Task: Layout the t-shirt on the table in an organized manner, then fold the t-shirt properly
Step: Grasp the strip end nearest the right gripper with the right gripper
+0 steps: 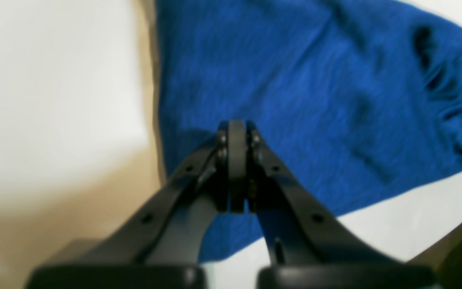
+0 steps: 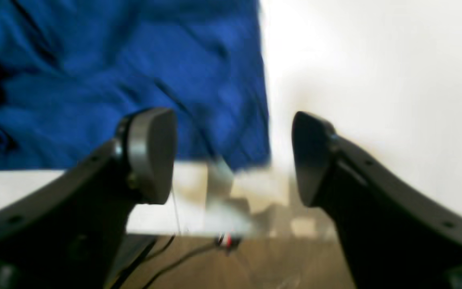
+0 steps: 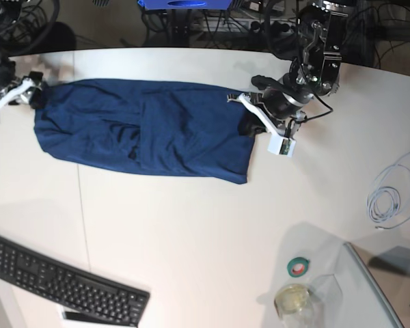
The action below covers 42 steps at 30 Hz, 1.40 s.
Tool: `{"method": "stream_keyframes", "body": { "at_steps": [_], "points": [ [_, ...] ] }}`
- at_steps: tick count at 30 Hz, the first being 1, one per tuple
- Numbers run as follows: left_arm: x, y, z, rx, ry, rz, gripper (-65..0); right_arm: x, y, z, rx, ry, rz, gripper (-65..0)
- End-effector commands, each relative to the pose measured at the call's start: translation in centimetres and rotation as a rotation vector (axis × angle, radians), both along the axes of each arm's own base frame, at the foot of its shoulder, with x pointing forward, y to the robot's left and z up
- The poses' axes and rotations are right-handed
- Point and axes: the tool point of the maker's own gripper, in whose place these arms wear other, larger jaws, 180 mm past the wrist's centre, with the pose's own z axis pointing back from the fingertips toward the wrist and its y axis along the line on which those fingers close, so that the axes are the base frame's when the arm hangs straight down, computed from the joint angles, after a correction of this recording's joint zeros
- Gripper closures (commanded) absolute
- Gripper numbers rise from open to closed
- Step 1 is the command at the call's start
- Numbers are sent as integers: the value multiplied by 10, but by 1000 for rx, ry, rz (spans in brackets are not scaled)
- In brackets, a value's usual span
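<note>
The dark blue t-shirt (image 3: pixel 143 130) lies as a long band across the far part of the white table (image 3: pixel 191 232), creased near its middle. At the shirt's right end my left gripper (image 3: pixel 248 125) is shut. In the left wrist view its fingertips (image 1: pixel 237 134) press together over the cloth (image 1: pixel 295 88), and I see no fabric pinched between them. My right gripper (image 3: pixel 33 96) is at the shirt's left end. In the right wrist view it (image 2: pixel 233 156) stands open, the shirt's edge (image 2: pixel 251 100) lying beyond the gap and nothing held between the fingers.
A black keyboard (image 3: pixel 61 287) lies at the near left. A coiled white cable (image 3: pixel 389 198) is at the right, with a green tape roll (image 3: pixel 299 266) and a clear cup (image 3: pixel 294 301) near the front. A thin seam (image 3: pixel 82 219) crosses the tabletop.
</note>
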Motion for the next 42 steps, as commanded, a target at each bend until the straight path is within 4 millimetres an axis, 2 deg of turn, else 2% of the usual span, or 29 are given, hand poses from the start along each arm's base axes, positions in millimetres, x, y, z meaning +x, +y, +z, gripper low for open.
{"method": "stream_keyframes", "body": {
  "at_steps": [1, 4, 8, 12, 14, 19, 21, 26, 29, 30, 33, 35, 36, 42],
  "points": [
    [6, 0, 8, -9, -33, 0, 0, 4, -3, 8, -17, -33, 19, -386],
    [5, 1, 7, -6, -30, -1, 0, 8, 1, 3, -6, -36, 37, -384],
    [-4, 6, -11, 2, 23, 9, 0, 9, 2, -9, 31, -18, 20, -383],
    [-12, 9, -23, 6, 62, 16, 0, 12, 1, -10, 38, -34, 9, -377],
    [-14, 11, -29, 8, 78, 20, 0, 13, -2, -9, 30, -35, 12, -312],
    [-17, 13, -35, 12, 98, 24, 0, 13, -5, -8, 23, -35, 14, -66],
    [-18, 13, -36, 12, 101, 24, 0, 13, -5, -8, 23, -33, 15, -39],
    [-18, 13, -36, 12, 101, 24, 0, 11, -4, -8, 22, -31, 17, -36],
    [-20, 14, -37, 12, 104, 26, 0, 4, -6, 0, -7, -20, 28, -48],
    [-20, 14, -37, 12, 104, 26, 0, 2, -1, 3, -10, -26, 32, -71],
    [-20, 15, -37, 14, 105, 28, 0, -1, 13, 14, -21, -55, 40, -218],
    [-20, 15, -37, 14, 105, 27, 0, -5, 19, 13, -13, -52, 41, -317],
    [-20, 15, -37, 14, 105, 27, 0, -7, 24, 11, -1, -49, 38, -336],
    [-20, 15, -37, 14, 105, 28, 0, -11, 34, 2, 36, -31, 28, -291]
  ]
}}
